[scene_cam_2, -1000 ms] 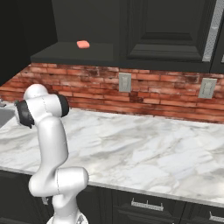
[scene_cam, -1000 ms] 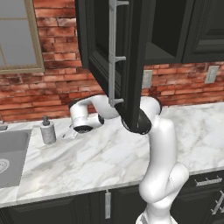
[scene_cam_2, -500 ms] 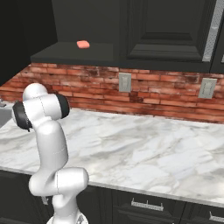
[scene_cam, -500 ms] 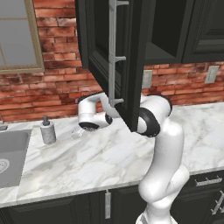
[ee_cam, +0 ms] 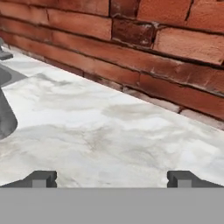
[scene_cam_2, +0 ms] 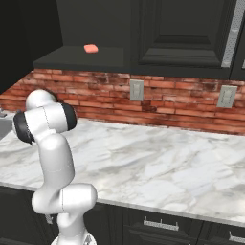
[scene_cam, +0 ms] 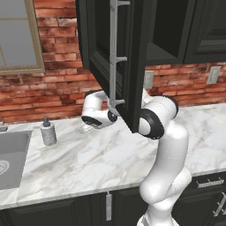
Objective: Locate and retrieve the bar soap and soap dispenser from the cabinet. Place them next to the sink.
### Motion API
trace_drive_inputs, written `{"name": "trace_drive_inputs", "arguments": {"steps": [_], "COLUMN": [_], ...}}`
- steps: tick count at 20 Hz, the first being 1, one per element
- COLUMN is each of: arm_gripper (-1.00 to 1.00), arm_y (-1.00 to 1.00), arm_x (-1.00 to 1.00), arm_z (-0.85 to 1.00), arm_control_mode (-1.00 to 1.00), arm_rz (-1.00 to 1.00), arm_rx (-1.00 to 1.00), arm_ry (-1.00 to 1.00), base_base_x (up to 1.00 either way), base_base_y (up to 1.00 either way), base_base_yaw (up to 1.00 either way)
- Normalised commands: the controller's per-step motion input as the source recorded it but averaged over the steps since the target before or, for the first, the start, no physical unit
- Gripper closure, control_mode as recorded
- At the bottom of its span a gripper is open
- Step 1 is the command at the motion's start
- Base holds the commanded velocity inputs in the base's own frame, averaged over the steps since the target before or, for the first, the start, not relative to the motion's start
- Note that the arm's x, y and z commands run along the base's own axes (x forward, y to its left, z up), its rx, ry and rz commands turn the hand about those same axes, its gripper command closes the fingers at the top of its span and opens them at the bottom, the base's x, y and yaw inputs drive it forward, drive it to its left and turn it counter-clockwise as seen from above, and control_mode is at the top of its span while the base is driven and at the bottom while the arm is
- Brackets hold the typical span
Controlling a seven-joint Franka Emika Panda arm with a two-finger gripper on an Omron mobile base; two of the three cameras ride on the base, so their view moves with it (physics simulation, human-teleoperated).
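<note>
Compared with a second ago, the arm has been pulled back from the soap dispenser [scene_cam: 48, 132] and lifted. In the left base view the gripper [scene_cam: 86, 128] is seen low over the marble counter [scene_cam: 101, 154], and the dispenser is left standing upright off to its left, well apart, with the sink [scene_cam: 13, 154] just beyond it. The dispenser is judged to be already placed: it is next to the basin and nothing is touching it.

Gripper state: released. In the hand view the two fingertips [ee_cam: 40, 178] are spread wide and nothing is held between them; bare marble and the brick wall [ee_cam: 131, 48] are seen ahead.

The bar soap [scene_cam_2: 91, 48] is not yet retrieved. It is seen lying flat on the cabinet shelf [scene_cam_2: 81, 57], high above the gripper and over to its right. This half of the task is judged to be next, and a large upward swing is needed.

View differences:
- The right base view gives the soap on the shelf; in the left base view that spot is blocked by the open cabinet door [scene_cam: 114, 57] and its silver bar handle [scene_cam: 114, 48].
- The left base view gives the dispenser-to-sink relation.
- The hand view confirms the empty open fingers; a grey shape at its left edge is likely the dispenser, but too little is shown to be sure.

Risk: the door hangs close over the wrist, so it is to be cleared on the way up.
</note>
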Motion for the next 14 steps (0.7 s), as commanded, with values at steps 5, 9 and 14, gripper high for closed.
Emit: {"name": "trace_drive_inputs", "arguments": {"steps": [5,9,14], "arm_gripper": [-1.0,-1.0,-1.0], "arm_y": [-0.34,-0.35,-0.13], "arm_x": [-0.05,-0.18,-0.06], "arm_z": [0.22,0.04,0.0], "arm_control_mode": [-1.0,-1.0,-1.0], "arm_rz": [-0.27,-0.26,-0.04], "arm_rx": [-0.04,0.0,0.0], "arm_ry": [0.0,0.0,-0.01], "base_base_x": [0.0,0.0,0.0], "base_base_y": [0.0,0.0,0.0], "base_base_yaw": [0.0,0.0,0.0]}}
